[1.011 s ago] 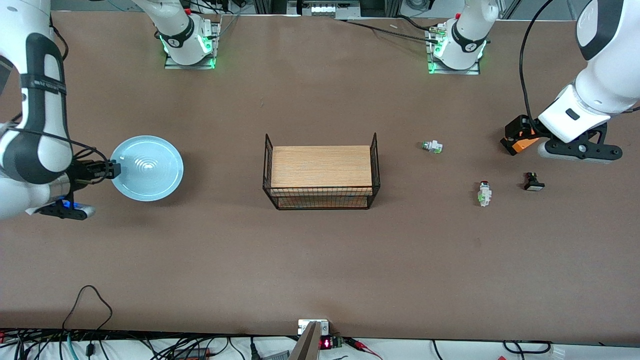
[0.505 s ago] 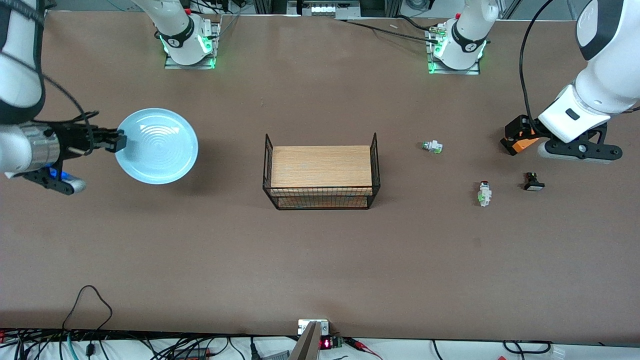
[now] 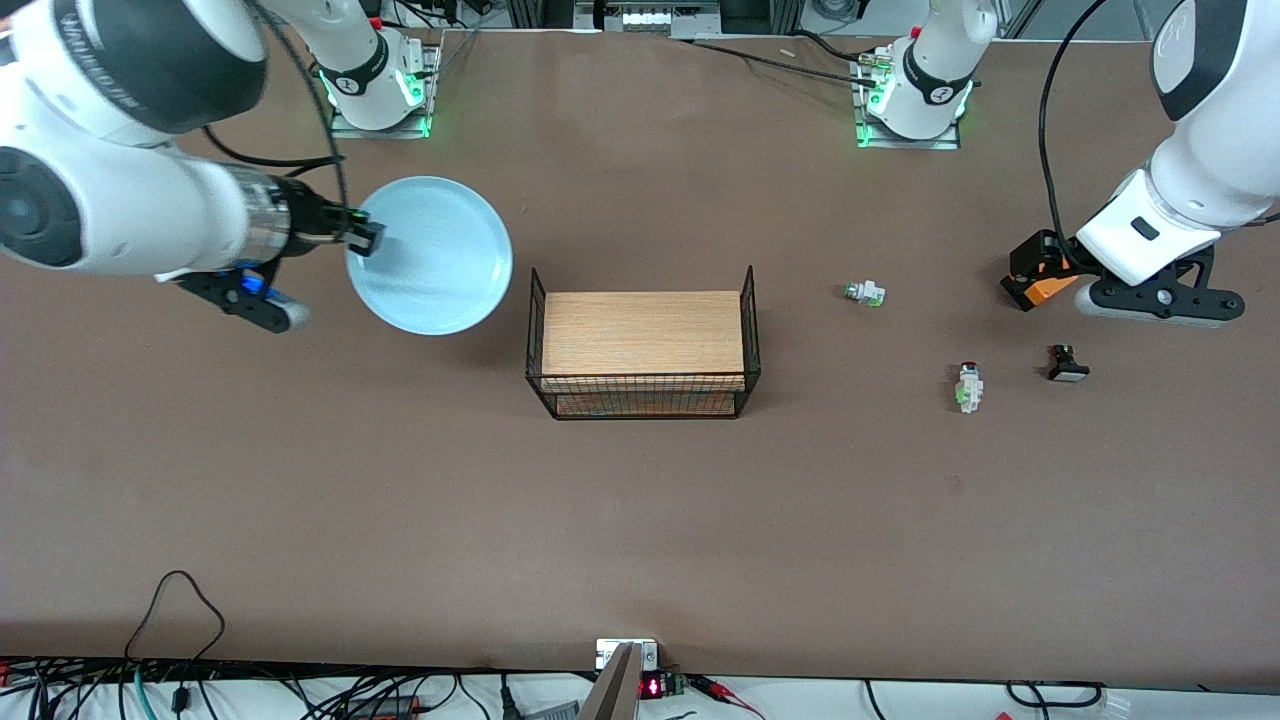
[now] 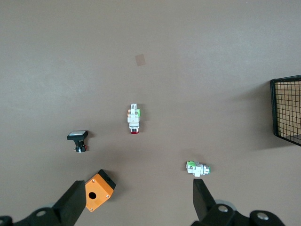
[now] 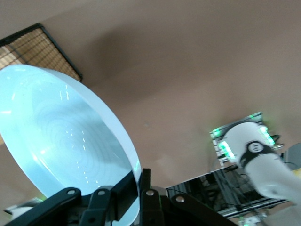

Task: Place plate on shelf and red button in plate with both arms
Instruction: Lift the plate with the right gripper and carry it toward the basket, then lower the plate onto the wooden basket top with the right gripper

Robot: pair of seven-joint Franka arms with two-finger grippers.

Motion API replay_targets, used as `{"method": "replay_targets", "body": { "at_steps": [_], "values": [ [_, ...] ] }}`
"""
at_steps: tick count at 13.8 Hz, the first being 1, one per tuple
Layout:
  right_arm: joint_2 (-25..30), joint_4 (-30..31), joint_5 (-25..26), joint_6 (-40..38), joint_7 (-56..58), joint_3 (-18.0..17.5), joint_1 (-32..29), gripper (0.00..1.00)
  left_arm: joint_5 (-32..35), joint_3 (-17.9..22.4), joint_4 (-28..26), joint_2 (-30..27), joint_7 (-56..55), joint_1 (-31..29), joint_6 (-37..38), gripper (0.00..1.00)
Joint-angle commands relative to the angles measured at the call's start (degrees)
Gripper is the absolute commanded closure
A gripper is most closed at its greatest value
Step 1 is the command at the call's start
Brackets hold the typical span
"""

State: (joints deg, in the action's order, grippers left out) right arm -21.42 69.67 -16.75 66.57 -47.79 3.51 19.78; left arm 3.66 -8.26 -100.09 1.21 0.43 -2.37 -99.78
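The plate (image 3: 430, 255) is round, shallow and glossy pale blue, with faint rings catching the light in its well; the right gripper (image 3: 365, 238) pinches its rim and holds it in the air over the bare table beside the wire rack (image 3: 643, 352), toward the right arm's end. The right wrist view shows the plate's open face, broad and tilted, the rim clamped between the fingers (image 5: 148, 188), and a corner of the rack (image 5: 40, 52) close by. The rack's wooden top is bare, with wire walls rising at its two short ends. The red button (image 3: 967, 386), a tiny white switch with a red cap and green patch, lies on open table toward the left arm's end, well apart from the white-green switch (image 3: 864, 293) and the black switch (image 3: 1067, 364). The left gripper (image 3: 1030, 280) waits over the table near them, fingers spread; its wrist view shows all three switches, the red button (image 4: 133, 120) in the middle, and an orange part (image 4: 98, 190).
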Motion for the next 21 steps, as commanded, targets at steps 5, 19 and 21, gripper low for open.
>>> {"method": "replay_targets", "body": {
  "at_steps": [5, 19, 21],
  "values": [
    [-0.8, 2.3, -1.4, 9.4, -13.6, 0.5, 9.1, 1.0, -1.2, 0.4, -0.3, -0.2, 1.1, -0.3, -0.1, 0.0],
    [-6.2, 5.8, -0.7, 27.1, -29.1, 0.5, 20.5, 1.0, -1.1, 0.1, -0.2, 0.0, 1.9, -0.4, -0.4, 0.0],
    [-7.3, 5.8, -0.6, 29.4, -30.9, 0.5, 21.3, 1.0, -1.1, 0.1, -0.2, 0.0, 1.9, -0.4, -0.4, 0.0]
  ]
}}
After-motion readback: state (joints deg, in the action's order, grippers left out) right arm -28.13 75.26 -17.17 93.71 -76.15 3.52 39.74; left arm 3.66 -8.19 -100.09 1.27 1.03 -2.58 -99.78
